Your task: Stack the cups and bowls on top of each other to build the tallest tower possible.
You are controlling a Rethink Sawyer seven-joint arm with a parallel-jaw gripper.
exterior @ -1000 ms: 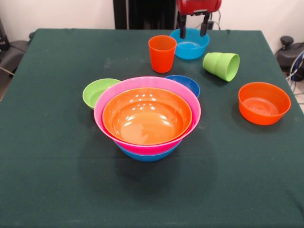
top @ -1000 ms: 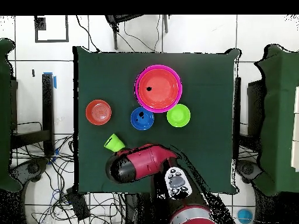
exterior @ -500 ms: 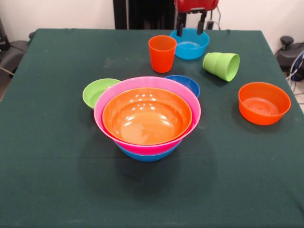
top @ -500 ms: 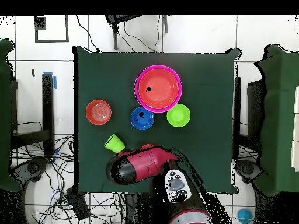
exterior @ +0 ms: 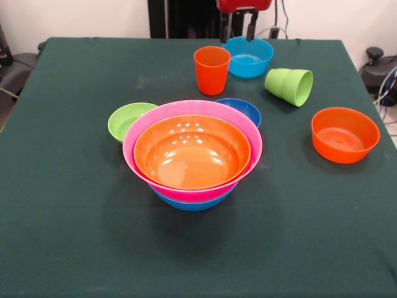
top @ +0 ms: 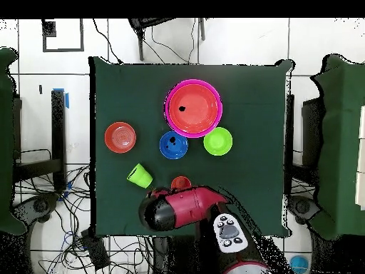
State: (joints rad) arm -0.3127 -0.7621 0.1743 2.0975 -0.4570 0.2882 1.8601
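The tower (exterior: pixel 192 152) stands mid-table: a large orange bowl nested in a pink one, on a blue one; from overhead the tower (top: pixel 193 108) is a pink ring around orange. An orange cup (exterior: pixel 211 69) stands upright behind it, and a lime green cup (exterior: pixel 289 85) lies on its side. Loose bowls are a light blue one (exterior: pixel 248 57), a small dark blue one (exterior: pixel 242 110), a lime green one (exterior: pixel 129 119) and a small orange one (exterior: pixel 345 134). My gripper (exterior: pixel 238 28) hangs open and empty at the top edge, above the light blue bowl's far rim.
From overhead my red arm (top: pixel 182 208) covers the table edge by the base and hides the light blue bowl. The orange cup (top: pixel 181 183) shows just beyond it, with the green cup (top: pixel 140 175) to its left. Cables lie on the floor around the table.
In the front view the gripper has drifted slightly left, still above the light blue bowl's far rim. From overhead the arm has shifted right and uncovered the orange cup. No cup or bowl moved.
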